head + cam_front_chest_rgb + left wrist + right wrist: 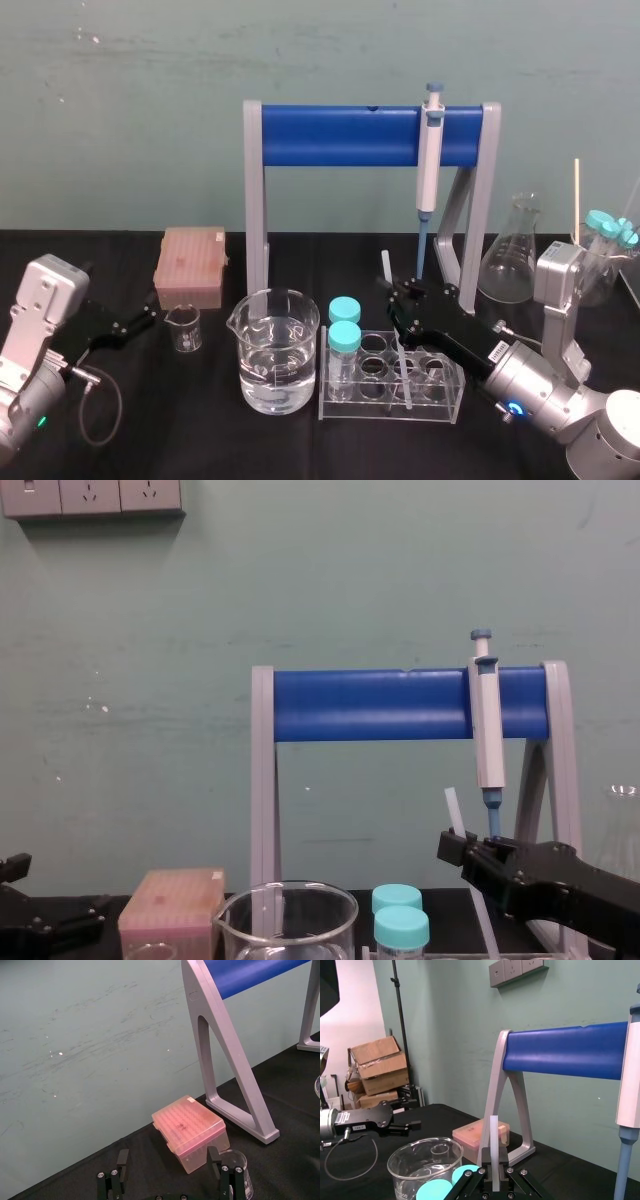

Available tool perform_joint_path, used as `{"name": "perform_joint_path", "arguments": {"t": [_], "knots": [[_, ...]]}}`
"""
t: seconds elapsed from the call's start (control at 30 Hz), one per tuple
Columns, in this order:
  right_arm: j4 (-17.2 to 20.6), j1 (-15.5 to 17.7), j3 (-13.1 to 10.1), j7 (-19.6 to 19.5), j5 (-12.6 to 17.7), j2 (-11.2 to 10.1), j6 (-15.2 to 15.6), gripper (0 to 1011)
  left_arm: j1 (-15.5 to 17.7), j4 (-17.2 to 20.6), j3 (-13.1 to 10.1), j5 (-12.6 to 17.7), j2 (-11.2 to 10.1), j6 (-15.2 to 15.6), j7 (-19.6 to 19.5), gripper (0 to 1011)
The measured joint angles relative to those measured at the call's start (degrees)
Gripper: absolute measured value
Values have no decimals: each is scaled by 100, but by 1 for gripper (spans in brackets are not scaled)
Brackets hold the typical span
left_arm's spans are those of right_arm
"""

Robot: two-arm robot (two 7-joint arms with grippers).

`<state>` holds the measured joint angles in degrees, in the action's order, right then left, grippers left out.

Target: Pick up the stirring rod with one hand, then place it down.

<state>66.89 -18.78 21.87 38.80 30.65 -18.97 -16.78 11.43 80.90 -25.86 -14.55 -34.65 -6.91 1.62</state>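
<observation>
Clamped aslant in the jaws of the right gripper (398,292) just above the test tube rack (450,405), lower end down at the rack, the stirring rod (385,268) should be let go now, left leaning in the rack; the left gripper (152,314) is parked, jaws wide, well left of the rack.

Right gripper (398,296) holds stirring rod (385,268) at tube rack (436,406); beaker (274,350) left, stand (340,135) behind.

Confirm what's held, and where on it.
Right gripper holds the stirring rod near its upper end, a short stub above the fingers. Left gripper, parked left, is open and empty.
</observation>
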Motion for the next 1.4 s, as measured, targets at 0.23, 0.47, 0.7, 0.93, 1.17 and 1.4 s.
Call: {"name": "perform_joint_path", "arguments": {"t": [0.23,0.47,0.7,0.93,1.17,1.4], "knots": [[0,0,-2,1,8,1,0,121,0,0,0,0,0,0,0,1000],[0,0,-5,3,13,2,-1,311,0,0,0,0,0,0,0,1000],[0,0,-6,3,17,2,-4,529,0,0,0,0,0,0,0,1000],[0,0,-6,3,17,1,-7,774,0,0,0,0,0,0,0,1000],[72,7,-126,-369,-130,0,-12,954,0,0,0,0,0,0,0,1000],[437,200,-712,-2376,-931,23,224,1003,0,0,0,0,0,0,0,1000]]}}
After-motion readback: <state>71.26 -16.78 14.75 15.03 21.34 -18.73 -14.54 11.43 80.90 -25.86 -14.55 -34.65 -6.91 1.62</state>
